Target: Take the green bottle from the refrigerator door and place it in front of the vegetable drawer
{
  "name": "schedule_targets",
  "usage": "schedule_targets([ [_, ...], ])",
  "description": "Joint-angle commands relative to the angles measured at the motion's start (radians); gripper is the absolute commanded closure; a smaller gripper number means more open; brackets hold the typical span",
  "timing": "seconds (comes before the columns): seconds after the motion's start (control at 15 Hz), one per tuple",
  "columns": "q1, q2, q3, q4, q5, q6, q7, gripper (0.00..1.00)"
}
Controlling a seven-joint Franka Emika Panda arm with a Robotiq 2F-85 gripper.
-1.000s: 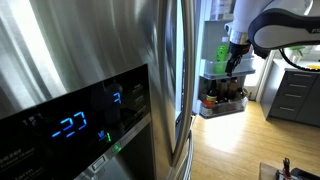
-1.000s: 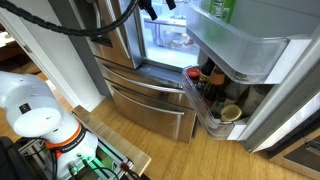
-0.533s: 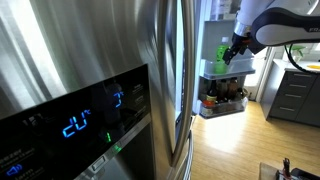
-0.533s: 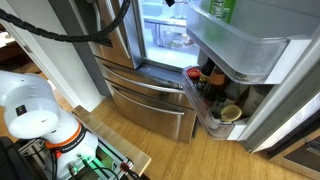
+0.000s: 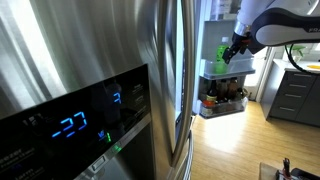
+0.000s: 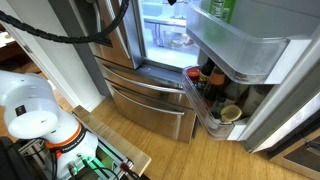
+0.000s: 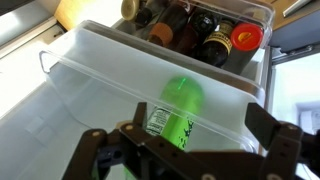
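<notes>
Pale wood flooring (image 5: 230,140) runs past a stainless steel door with a blue digital display (image 5: 80,60), which fills the near side of an exterior view. Beyond it I can see the tall refrigerator door with its pale white inner lining (image 6: 270,95) standing open. The small bright green bottle (image 7: 178,108) stands in the door's upper translucent white shelf bin (image 7: 100,70); it shows in both exterior views too (image 5: 222,52) (image 6: 222,8). My black Robotiq gripper (image 7: 180,138) hangs over the bin with its jaws spread wide, the bottle between them on my wrist feed; I can't tell whether they touch it. Dark brownish jars (image 7: 190,25) crowd the rack below.
</notes>
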Motion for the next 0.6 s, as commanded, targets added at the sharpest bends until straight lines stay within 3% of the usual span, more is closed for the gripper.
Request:
schedule_targets([
  [0.0,-0.011,0.002,-0.011,0.008,-0.009,-0.004,-0.007,0.0],
  [0.33,-0.019,-0.003,-0.032,-0.001,0.0,0.037,0.008,0.0],
  [0.53,-0.031,0.001,-0.051,-0.006,-0.008,0.129,0.015,0.0],
])
